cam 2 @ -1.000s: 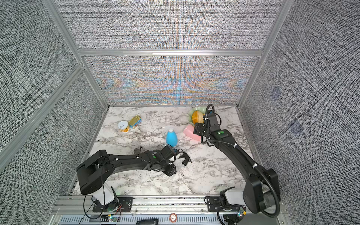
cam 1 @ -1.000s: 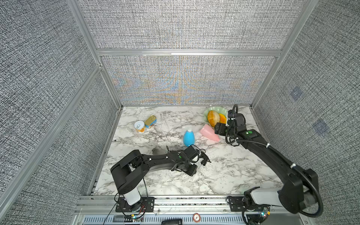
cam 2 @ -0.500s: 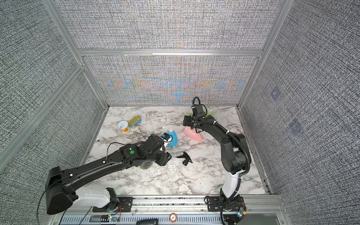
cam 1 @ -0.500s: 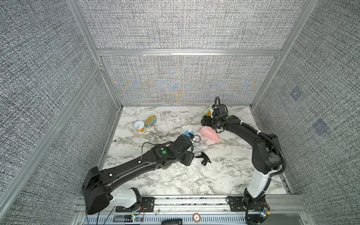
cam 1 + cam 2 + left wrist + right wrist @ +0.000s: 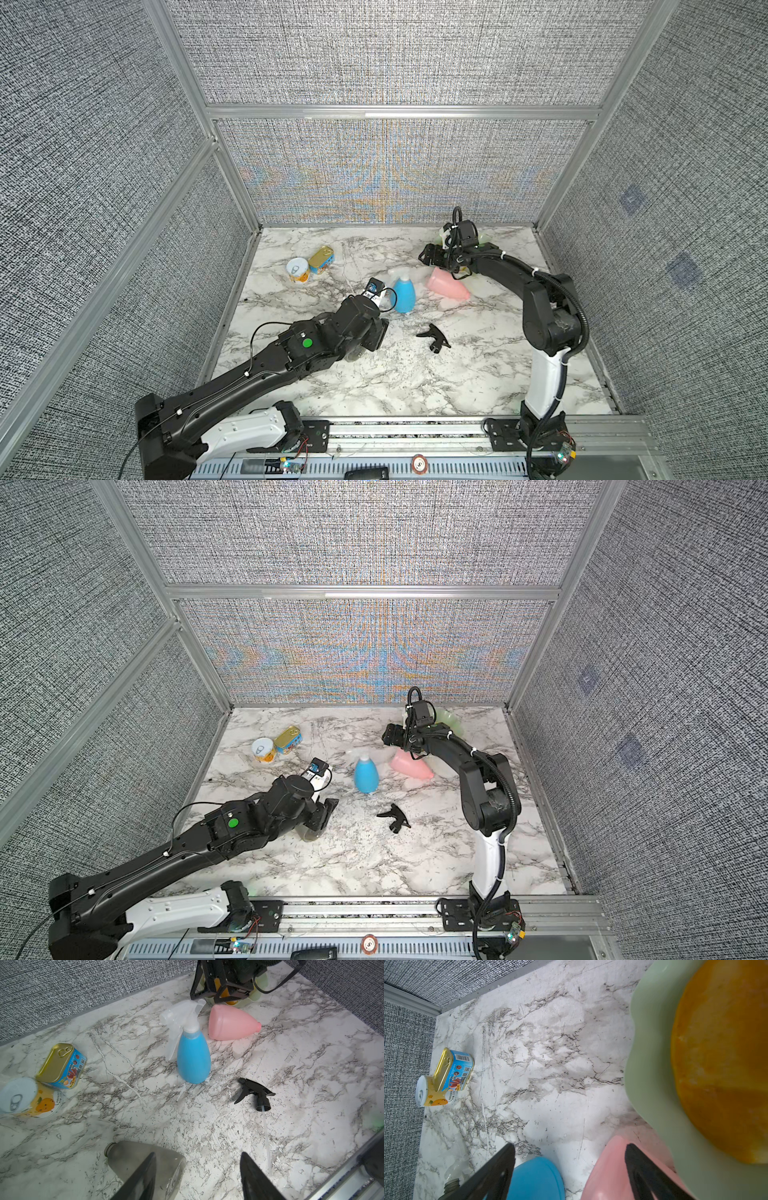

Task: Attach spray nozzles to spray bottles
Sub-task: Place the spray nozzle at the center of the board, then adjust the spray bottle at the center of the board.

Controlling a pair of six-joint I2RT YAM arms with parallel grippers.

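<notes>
The blue spray bottle (image 5: 404, 296) (image 5: 193, 1059) stands upright mid-table with a translucent white spray nozzle (image 5: 180, 1014) on its neck. To its right the pink bottle (image 5: 448, 284) (image 5: 230, 1022) lies on its side with a bare neck. The black nozzle (image 5: 434, 337) (image 5: 255, 1093) lies loose on the marble, dip tube attached. A smoky grey bottle (image 5: 124, 1157) (image 5: 306, 835) lies under my left gripper (image 5: 198, 1157) (image 5: 376, 332), which is open, one finger over the bottle. My right gripper (image 5: 570, 1147) (image 5: 430, 255) hangs open above the blue and pink bottles.
Two tin cans, one round (image 5: 298, 270) and one rectangular (image 5: 322, 259), stand at the back left. A pale green plate (image 5: 652, 1043) (image 5: 483, 239) holding something orange (image 5: 716, 1053) sits at the back right, beside the right wrist. Grey walls close in three sides.
My left gripper opened and drew back leftward from the black nozzle, which now lies alone. The right gripper moved left along the back, from beside the plate to over the pink bottle.
</notes>
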